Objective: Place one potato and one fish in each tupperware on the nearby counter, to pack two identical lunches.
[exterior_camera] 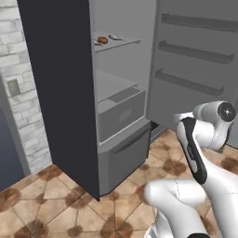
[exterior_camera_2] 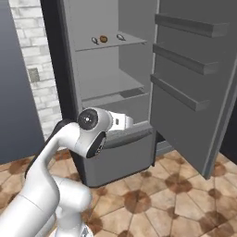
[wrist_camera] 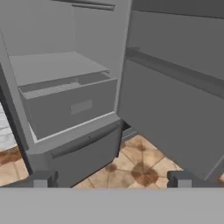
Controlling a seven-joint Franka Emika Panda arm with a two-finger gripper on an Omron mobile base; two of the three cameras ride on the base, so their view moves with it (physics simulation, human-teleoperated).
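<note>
While gripper [wrist_camera: 109,179] open, potato [exterior_camera: 102,40] well above

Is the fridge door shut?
No, the fridge door is swung wide open, so the food on the upper shelf shows.

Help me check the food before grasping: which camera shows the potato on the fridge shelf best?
The right base view: the potato sits unobstructed on the upper fridge shelf, between two small grey fish-like items. The left base view shows it at a steeper angle. The hand view looks at the lower drawer instead.
</note>
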